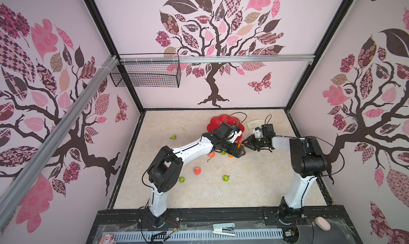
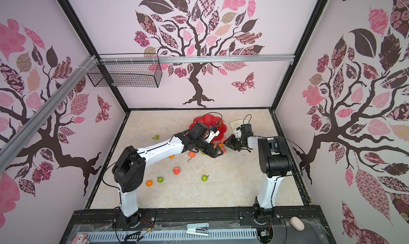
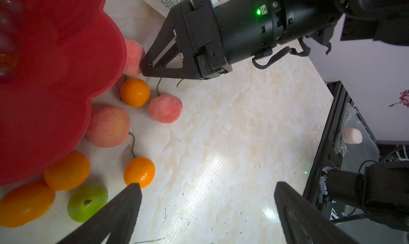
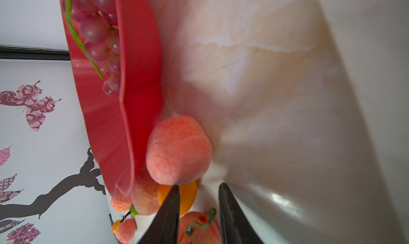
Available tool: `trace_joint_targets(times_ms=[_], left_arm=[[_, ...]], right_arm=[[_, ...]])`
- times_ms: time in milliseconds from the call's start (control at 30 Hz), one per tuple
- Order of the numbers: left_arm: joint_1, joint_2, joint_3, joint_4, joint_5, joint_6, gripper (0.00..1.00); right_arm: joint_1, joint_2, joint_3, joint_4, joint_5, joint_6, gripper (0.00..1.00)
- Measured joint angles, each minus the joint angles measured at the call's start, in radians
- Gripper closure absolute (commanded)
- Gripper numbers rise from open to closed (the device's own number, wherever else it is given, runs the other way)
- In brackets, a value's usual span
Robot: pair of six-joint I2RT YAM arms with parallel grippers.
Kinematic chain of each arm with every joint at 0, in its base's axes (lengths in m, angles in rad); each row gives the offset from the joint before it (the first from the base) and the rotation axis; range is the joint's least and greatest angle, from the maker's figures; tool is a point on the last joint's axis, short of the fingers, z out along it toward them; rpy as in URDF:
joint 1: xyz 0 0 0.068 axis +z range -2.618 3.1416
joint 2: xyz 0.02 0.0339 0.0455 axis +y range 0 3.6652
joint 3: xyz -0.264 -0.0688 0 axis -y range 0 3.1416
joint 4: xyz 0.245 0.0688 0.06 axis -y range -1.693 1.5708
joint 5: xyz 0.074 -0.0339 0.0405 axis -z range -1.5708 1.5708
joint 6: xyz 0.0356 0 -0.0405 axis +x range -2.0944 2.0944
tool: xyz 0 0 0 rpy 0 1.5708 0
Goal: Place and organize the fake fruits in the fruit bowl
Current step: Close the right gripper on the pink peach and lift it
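Printed paper packet (image 3: 161, 1): writing unreadable.
Left gripper (image 3: 208, 185): spread wide, empty.
Right gripper (image 4: 198, 186): slightly parted, empty, pointing at fuzzy pink plastic peach (image 4: 178, 150).

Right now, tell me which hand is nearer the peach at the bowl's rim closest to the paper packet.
Right. The right hand sits just short of that peach, almost touching. The left hand hangs open farther off, one fingertip by an orange, with another peach between.

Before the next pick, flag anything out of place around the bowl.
Only the grape bunch shows in the fruit bowl. Peaches and oranges crowd against its rim on the table; green fruits lie scattered farther off.
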Motion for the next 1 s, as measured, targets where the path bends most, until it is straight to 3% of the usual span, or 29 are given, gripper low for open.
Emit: trace_joint_targets(times_ms=[367,1000], left_arm=[[0.000,0.000,0.000,-0.004,0.000,0.000,0.02],[0.000,0.000,0.002,-0.005,-0.004,0.003,0.02]], right_arm=[[0.000,0.000,0.000,0.005,-0.009,0.009,0.84],[-0.001,-0.003,-0.007,0.003,-0.009,0.014,0.95]])
